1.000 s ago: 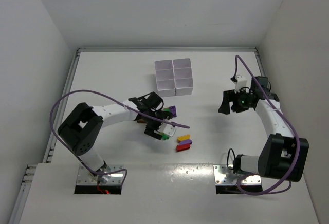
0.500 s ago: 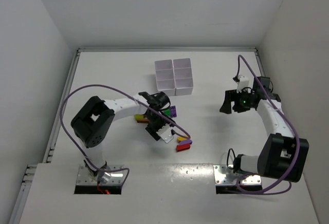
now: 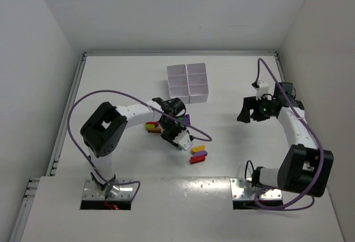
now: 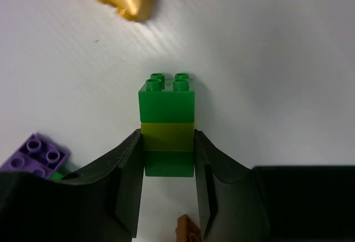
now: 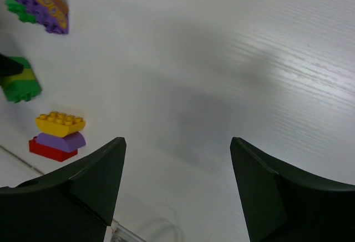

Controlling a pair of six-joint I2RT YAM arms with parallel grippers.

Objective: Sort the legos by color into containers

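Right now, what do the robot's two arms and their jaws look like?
The left arm and right arm match: white links between blocky black joint housings, each on a metal base plate. A purple cable loops alongside each. The jaws are plain black, broad and tapered. A green light glows at the right wrist.

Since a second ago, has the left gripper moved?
Yes. The left gripper has shifted right, closer to the unmoved yellow-purple-red stack, and now clamps the green stack.

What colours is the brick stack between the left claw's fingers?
Green stack with a lime middle layer; best in the left wrist view.
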